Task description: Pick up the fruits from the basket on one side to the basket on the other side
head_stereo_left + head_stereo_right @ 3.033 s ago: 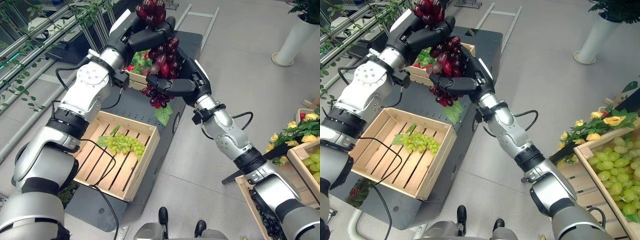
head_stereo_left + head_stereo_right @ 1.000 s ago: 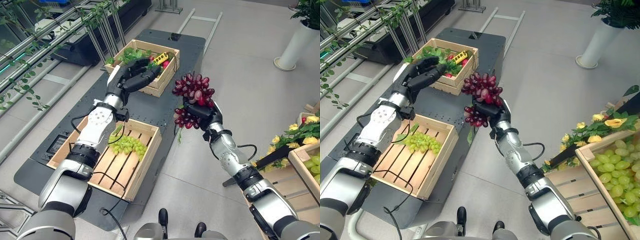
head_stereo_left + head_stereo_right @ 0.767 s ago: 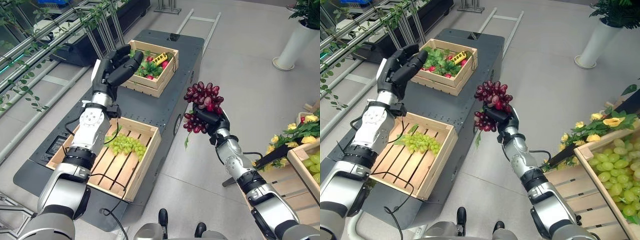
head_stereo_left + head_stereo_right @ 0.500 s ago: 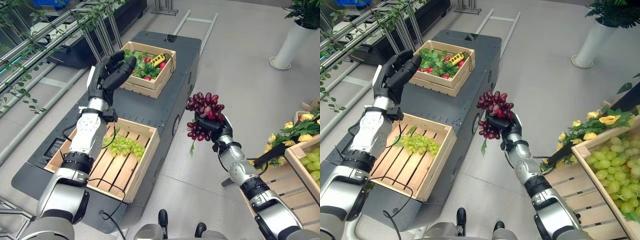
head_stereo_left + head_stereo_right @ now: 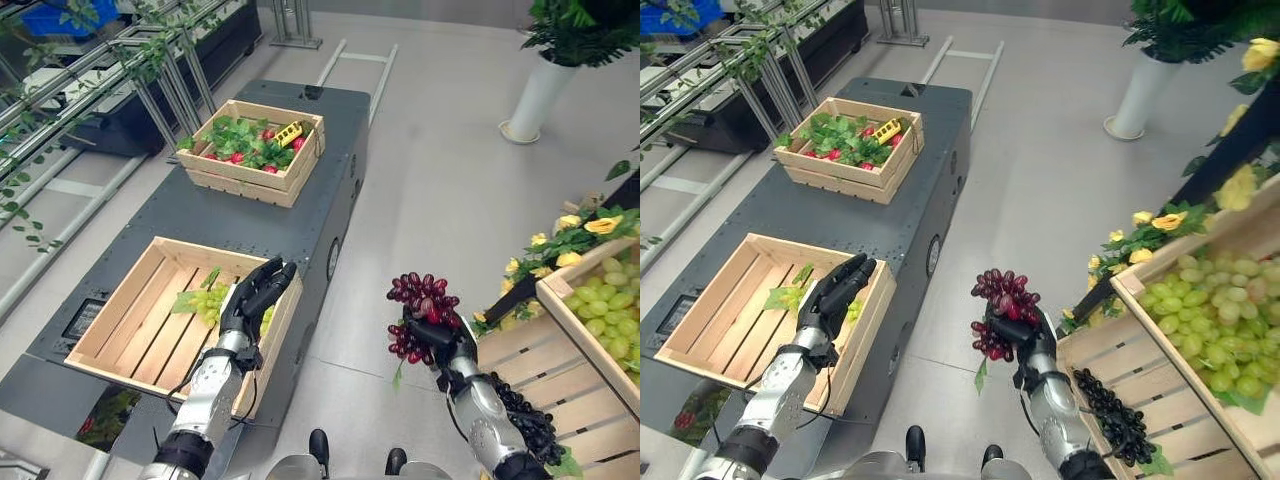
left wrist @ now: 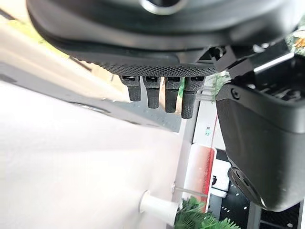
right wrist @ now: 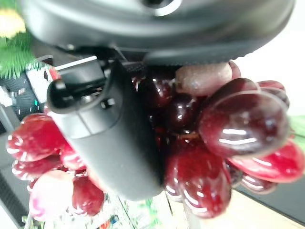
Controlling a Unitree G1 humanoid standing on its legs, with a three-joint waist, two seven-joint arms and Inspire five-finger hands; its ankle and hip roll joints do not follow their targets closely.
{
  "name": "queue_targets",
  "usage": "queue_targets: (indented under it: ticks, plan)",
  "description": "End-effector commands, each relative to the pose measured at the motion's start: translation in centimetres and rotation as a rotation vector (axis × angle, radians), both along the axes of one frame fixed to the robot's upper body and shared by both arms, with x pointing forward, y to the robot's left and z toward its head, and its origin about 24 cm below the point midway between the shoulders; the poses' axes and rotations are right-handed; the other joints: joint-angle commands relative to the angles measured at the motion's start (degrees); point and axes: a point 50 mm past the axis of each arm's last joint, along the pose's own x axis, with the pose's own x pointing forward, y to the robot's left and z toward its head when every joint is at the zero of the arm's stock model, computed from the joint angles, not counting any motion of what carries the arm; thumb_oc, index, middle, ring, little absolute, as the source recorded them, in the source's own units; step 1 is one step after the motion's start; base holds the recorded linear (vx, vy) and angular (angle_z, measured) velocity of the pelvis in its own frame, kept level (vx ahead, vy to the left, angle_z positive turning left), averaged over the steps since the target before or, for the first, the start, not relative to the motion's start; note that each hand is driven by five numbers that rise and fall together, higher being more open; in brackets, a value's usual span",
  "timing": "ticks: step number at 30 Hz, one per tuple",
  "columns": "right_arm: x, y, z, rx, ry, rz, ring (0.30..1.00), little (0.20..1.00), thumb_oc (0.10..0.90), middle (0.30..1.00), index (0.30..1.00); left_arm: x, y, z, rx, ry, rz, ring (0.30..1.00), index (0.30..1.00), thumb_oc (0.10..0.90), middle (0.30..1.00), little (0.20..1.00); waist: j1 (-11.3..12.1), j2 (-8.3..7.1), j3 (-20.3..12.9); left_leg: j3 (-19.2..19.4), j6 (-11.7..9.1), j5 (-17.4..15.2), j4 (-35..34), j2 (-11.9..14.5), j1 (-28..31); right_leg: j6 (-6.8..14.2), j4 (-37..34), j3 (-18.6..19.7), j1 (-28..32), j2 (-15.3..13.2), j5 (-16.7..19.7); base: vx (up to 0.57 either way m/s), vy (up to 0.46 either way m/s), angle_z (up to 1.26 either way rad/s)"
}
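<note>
Right hand (image 5: 447,338) grips the red grapes (image 5: 420,312) up over the floor. Its crate (image 5: 520,365) with dark grapes sits just to its right. Left hand (image 5: 252,298) hangs loose above the green grapes (image 5: 205,298).

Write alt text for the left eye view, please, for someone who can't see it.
The robot's right hand grips a bunch of dark red grapes above the grey floor. Its open left hand hovers over a pale wooden slatted crate holding green grapes.
</note>
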Motion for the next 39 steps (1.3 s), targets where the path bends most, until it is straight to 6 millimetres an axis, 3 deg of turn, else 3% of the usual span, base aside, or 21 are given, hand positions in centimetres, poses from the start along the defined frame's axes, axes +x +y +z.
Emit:
queue_targets:
  ticks: [1,7,12,15,16,19,22,27,35,39]
  plan:
    - [2.6,0.2,3.6,-0.022,-0.251,0.048,0.300,0.300,0.400,0.300,0.300,1.6,0.5,1.3,-0.015,-0.114,0.037,0.900,0.900,0.800,0.900,0.900,-1.1,1.46,-6.4,0.4,-1.9,-8.8,0.1,-0.4,3.0,-0.8,0.1,-0.1,-1.4,0.3,0.1,0.02,0.053,-0.22]
    - [2.2,-0.3,3.1,-0.069,-0.209,0.049,0.300,0.300,0.400,0.300,0.300,0.6,0.1,-0.4,-0.056,-0.051,0.054,0.900,0.900,0.800,0.900,0.900,-2.9,1.74,-4.1,2.9,-1.2,-8.7,0.1,-0.3,3.1,-0.7,1.3,2.4,-3.2,0.4,0.1,0.00,0.073,-0.31]
    - [3.0,-0.6,3.6,-0.094,-0.225,0.044,0.300,0.300,0.400,0.300,0.300,2.0,-2.2,0.2,-0.073,-0.093,0.016,0.900,0.900,0.800,0.900,0.900,-4.7,1.73,0.2,4.6,-0.7,-9.0,2.5,-0.2,-0.7,-0.6,5.7,5.1,-9.1,0.4,-0.6,-0.16,0.081,-0.31]
    - [3.7,-0.8,4.4,-0.104,-0.254,0.034,0.300,0.300,0.400,0.300,0.300,3.1,-3.5,1.3,-0.102,-0.146,0.001,0.900,0.900,0.800,0.900,0.900,-5.8,1.21,3.9,5.4,-0.6,-10.6,6.5,-0.1,-3.5,-0.5,9.0,6.1,-12.0,0.3,-1.7,-0.18,0.062,-0.37]
    - [4.2,-1.0,5.0,-0.109,-0.279,0.022,0.300,0.300,0.400,0.300,0.300,3.8,-4.2,2.2,-0.110,-0.183,-0.005,0.900,0.900,0.800,0.900,0.900,-6.2,0.56,6.4,6.4,-0.6,-11.7,11.2,0.4,-6.3,-0.9,11.9,6.5,-14.2,0.1,-2.3,-0.12,0.039,-0.24]
    - [4.6,-1.3,5.8,-0.115,-0.315,-0.005,0.300,0.300,0.400,0.300,0.300,4.7,-5.1,3.3,-0.109,-0.221,-0.019,0.900,0.900,0.800,0.900,0.900,-6.7,-0.56,9.5,7.4,-0.7,-13.6,18.7,1.4,-10.8,-1.3,16.8,6.2,-18.2,-0.3,-3.1,-0.23,0.005,-0.29]
    - [5.5,-2.2,7.0,-0.124,-0.359,-0.039,0.300,0.300,0.400,0.300,0.300,5.5,-5.7,4.1,-0.096,-0.242,-0.018,0.900,0.900,0.800,0.900,0.900,-6.7,-1.93,12.8,9.9,-0.5,-15.9,25.7,3.5,-15.0,-1.4,22.3,3.9,-22.7,-1.1,-4.0,-0.15,0.020,-0.16]
    - [7.0,-3.9,9.0,-0.139,-0.402,-0.082,0.300,0.300,0.400,0.300,0.300,6.2,-6.0,5.3,-0.088,-0.278,-0.011,0.900,0.900,0.800,0.900,0.900,-6.6,-2.72,15.1,12.2,-0.2,-18.7,33.2,5.7,-19.7,-1.8,28.6,2.0,-27.6,-1.9,-6.1,-0.12,0.047,-0.46]
    - [7.7,-6.5,10.5,-0.130,-0.440,-0.237,0.300,0.300,0.400,0.300,0.300,6.9,-7.3,6.9,-0.118,-0.325,-0.047,0.900,0.900,0.800,0.900,0.900,-6.8,-3.14,16.1,9.7,0.8,-23.9,45.3,6.9,-30.0,-3.9,38.9,2.8,-36.5,-1.6,-9.7,-0.04,-0.017,0.08]
    - [8.9,-8.1,13.8,-0.164,-0.529,-0.338,0.300,0.300,0.400,0.300,0.300,6.9,-8.0,7.6,-0.132,-0.343,-0.068,0.900,0.900,0.800,0.900,0.900,-6.8,-3.33,16.1,8.8,1.4,-25.5,50.0,6.9,-35.5,-4.4,42.2,2.6,-41.5,-1.2,-10.5,-0.05,-0.006,0.08]
